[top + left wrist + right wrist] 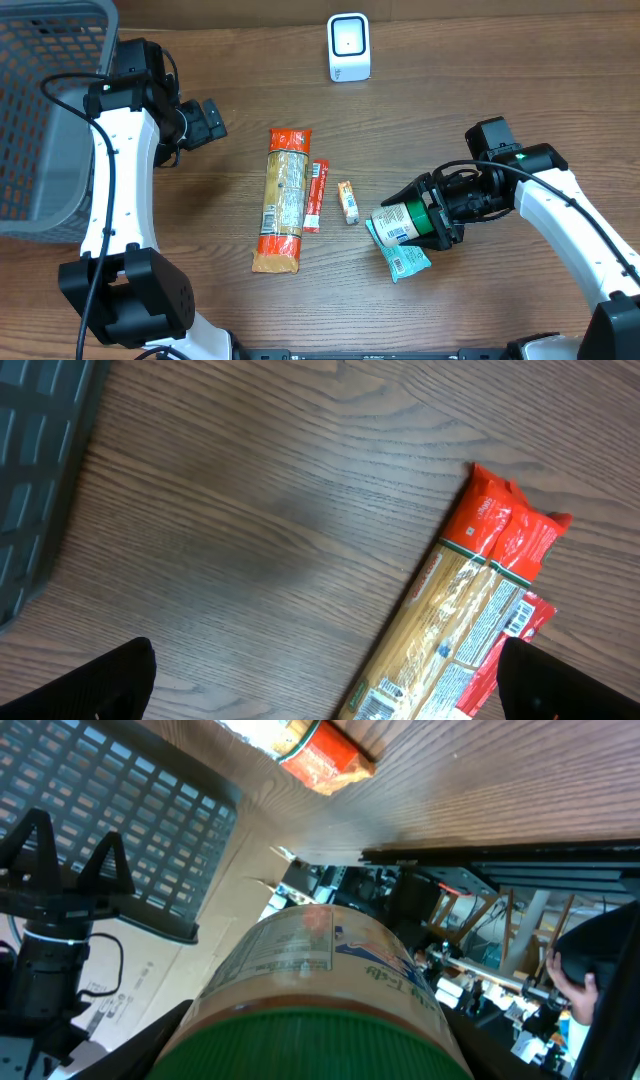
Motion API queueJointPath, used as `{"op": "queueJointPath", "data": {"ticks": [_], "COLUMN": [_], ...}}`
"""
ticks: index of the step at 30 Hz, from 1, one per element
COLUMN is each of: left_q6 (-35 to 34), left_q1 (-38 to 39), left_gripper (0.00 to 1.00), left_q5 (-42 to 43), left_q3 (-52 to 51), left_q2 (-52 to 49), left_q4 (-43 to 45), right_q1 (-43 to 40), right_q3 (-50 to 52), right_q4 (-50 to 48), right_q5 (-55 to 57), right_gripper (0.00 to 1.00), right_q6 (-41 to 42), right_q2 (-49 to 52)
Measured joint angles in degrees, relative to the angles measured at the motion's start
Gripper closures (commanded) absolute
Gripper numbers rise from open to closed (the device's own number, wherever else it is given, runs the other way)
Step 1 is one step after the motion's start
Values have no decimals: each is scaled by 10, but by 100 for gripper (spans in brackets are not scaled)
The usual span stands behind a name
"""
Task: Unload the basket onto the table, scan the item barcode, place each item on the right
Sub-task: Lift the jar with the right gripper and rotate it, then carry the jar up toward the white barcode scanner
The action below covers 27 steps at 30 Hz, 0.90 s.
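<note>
Cylindrical jar (398,222), with a green ribbed lid and a glossy paper label, is held on its side at the 4 o'clock part of the wood-grain desk (480,80). Its long axis runs about 8-to-2 o'clock. The right gripper (422,216) is clenched around it. The white boxy scanner (349,47) stands at 12 o'clock, well apart. The left gripper (205,120) is released and empty — farther from the jar, near the crinkly pasta packet (283,200).

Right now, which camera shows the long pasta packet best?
Overhead: the whole pasta packet is in view, end to end. The left wrist shows only its red-topped half, close up; the right wrist catches just one red end.
</note>
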<state>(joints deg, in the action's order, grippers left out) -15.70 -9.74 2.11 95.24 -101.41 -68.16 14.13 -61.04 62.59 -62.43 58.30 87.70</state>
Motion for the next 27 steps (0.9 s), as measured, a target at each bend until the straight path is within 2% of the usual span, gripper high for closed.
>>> {"op": "queueJointPath", "data": {"ticks": [23, 27], "left_q6": [0, 0], "left_q1": [0, 0], "left_gripper": [0, 0], "left_q5": [0, 0], "left_q3": [0, 0], "left_q2": [0, 0], "left_q4": [0, 0], "right_q1": [0, 0], "right_q3": [0, 0], "right_q4": [-7, -42], "right_q5": [-19, -17], "right_gripper": [96, 96], "right_q6": [2, 2], "right_q2": [0, 0]}}
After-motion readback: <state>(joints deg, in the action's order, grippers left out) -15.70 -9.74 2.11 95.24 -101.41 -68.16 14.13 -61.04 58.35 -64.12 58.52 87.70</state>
